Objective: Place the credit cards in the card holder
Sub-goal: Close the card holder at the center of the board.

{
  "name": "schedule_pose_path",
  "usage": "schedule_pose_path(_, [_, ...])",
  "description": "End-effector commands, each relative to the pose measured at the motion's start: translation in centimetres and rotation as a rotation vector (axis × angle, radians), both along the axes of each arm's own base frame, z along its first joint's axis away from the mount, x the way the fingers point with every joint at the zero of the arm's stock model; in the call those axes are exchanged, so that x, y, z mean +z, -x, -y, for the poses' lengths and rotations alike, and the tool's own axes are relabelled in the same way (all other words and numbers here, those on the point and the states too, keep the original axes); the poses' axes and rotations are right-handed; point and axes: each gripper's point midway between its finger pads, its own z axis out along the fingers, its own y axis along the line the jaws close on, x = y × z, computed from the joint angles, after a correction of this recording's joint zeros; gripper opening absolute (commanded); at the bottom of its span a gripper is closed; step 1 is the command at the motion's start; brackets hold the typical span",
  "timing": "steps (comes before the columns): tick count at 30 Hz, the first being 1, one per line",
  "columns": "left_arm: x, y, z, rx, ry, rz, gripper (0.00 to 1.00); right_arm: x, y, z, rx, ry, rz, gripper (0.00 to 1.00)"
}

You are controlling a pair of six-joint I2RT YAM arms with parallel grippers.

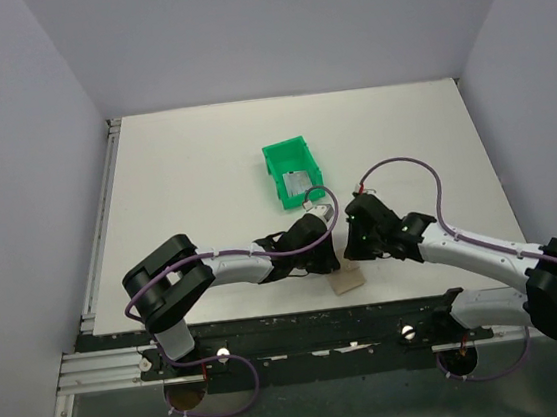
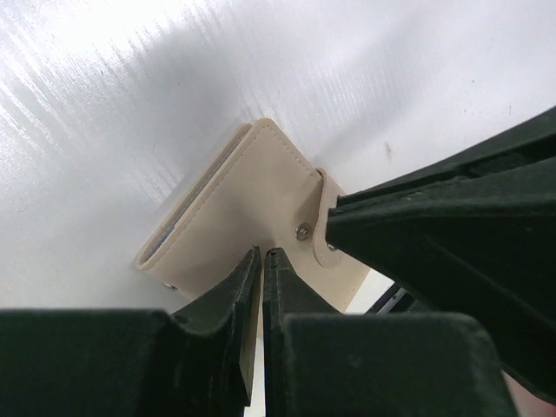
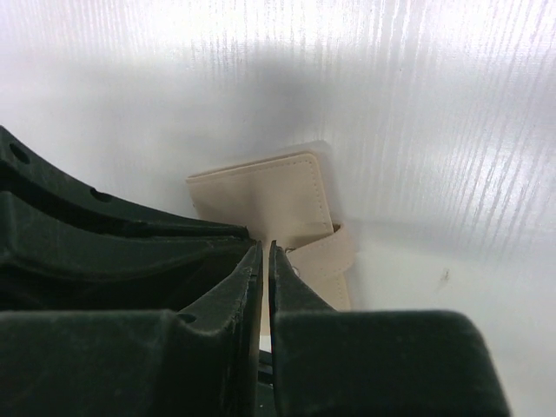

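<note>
A green bin [image 1: 274, 169] is seen near the middle of the white table [image 1: 187, 199], and a silver-grey card [image 1: 299, 182] is laid inside it. The tan card holder [image 1: 348, 283] is placed near the front edge, just below the left gripper [image 1: 325, 262] and the right gripper [image 1: 352, 252].

The card holder [image 1: 347, 283] – a small cream-tan folding wallet with stitched edges – lies flat and folded shut on the white table [image 1: 197, 198], close to its near edge. A strap with a metal stud crosses one side, and a thin pale-blue lining shows along its open edge. One silver-grey credit card [image 1: 298, 184] lies flat inside the green bin [image 1: 278, 158] – well apart from the holder.
</note>
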Motion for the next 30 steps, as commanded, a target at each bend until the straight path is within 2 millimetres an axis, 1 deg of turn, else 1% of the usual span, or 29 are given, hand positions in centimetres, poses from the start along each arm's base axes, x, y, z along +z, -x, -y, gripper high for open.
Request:
schedule_pose_path(1, [-1.8,1.2,-0.6,-0.026,-0.044,-0.046,0.17,-0.4,0.8,1.3,-0.008,0.033,0.004,0.14])
schedule_pose_path(8, [-1.7,1.1,-0.5,-0.027,-0.043,-0.045,0.17,-0.9,1.5,1.3,0.005,0.029,-0.025,0.14])
schedule_pose_path(18, [-1.9,1.1,-0.8,-0.018,-0.044,-0.047,0.17,-1.7,2.2,0.8,0.029,0.014,-0.07,0.14])
schedule_pose_path(30, [-2.0,1.2,-0.8,-0.021,-0.047,-0.049,0.16,-2.7,2.4,1.0,0.027,0.037,-0.097,0.15])
